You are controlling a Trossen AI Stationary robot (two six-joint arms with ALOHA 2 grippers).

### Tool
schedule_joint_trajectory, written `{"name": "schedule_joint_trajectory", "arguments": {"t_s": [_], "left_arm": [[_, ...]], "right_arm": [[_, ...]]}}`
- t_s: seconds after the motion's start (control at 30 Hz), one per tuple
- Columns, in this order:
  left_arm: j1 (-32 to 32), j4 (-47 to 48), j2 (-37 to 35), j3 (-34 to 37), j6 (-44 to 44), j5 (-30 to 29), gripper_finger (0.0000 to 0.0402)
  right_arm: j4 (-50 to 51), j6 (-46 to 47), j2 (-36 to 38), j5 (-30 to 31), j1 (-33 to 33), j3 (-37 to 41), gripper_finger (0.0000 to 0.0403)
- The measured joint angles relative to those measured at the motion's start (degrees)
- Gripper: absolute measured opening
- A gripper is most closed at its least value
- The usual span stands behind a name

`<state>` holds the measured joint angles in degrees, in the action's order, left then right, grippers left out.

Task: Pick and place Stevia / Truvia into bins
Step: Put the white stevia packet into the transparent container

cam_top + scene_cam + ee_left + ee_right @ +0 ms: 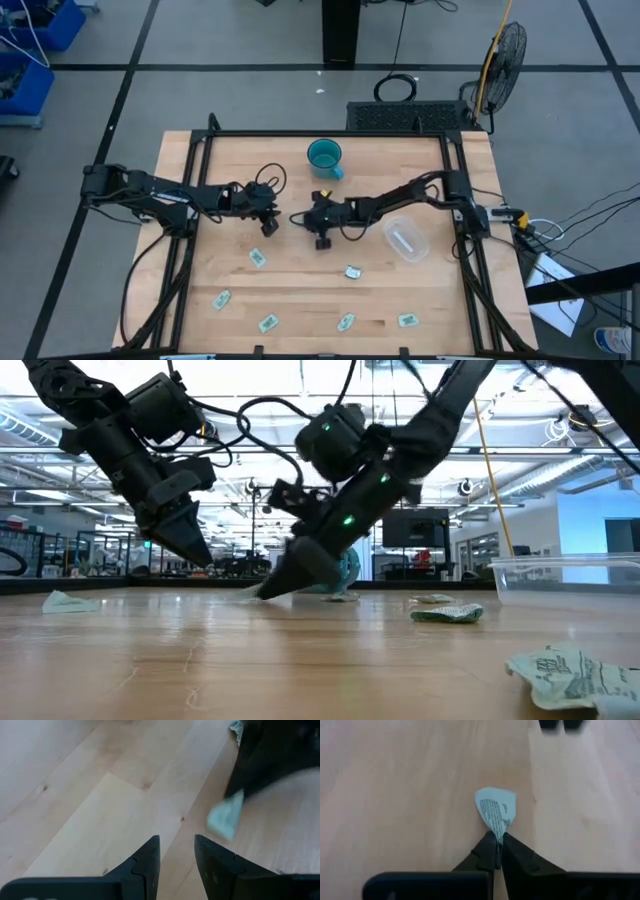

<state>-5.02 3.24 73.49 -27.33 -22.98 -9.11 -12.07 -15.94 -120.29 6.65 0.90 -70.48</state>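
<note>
We count eight sachets point(258, 258) in all. Seven lie loose on the table point(300, 290): three mid-table and four in a row along the near edge. The eighth sachet point(495, 812) is pinched in the right gripper point(498, 837). We can't tell if any more sit inside the tub point(407, 240), so none are counted there.

One tub, clear. One mug point(324, 156), teal. Two arms with one gripper each, so two grippers: the right one, and the left gripper point(176, 840) with its two fingers slightly apart. One fan point(505, 50) is on the floor past the table.
</note>
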Motion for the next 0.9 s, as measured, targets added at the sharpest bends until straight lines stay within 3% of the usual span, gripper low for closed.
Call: {"name": "schedule_joint_trajectory", "arguments": {"t_s": [0.13,0.3,0.47,0.63,0.73,0.9], "left_arm": [[0.0,0.36,-0.02,0.0,0.02,0.01,0.0127],[0.0,1.22,-0.02,-0.04,0.22,0.01,0.0127],[0.01,1.44,-0.02,-0.04,0.82,0.01,0.0127],[0.0,1.23,-0.02,-0.04,2.12,-0.01,0.0127],[0.01,1.19,-0.02,-0.04,2.29,-0.01,0.0127],[0.0,1.21,-0.02,-0.04,2.3,-0.03,0.0127]], "right_arm": [[10.07,2.13,7.56,4.43,-2.7,0.15,0.0019],[36.3,11.43,19.31,14.92,-6.78,-0.02,0.0012],[61.26,32.04,30.88,11.59,-11.61,-0.09,0.0011],[81.47,52.34,37.59,11.05,-16.63,-0.04,0.0022],[86.39,58.68,40.13,9.51,-19.4,0.71,0.0023],[82.69,61.62,42.79,4.82,-21.52,7.0,0.002]]}}
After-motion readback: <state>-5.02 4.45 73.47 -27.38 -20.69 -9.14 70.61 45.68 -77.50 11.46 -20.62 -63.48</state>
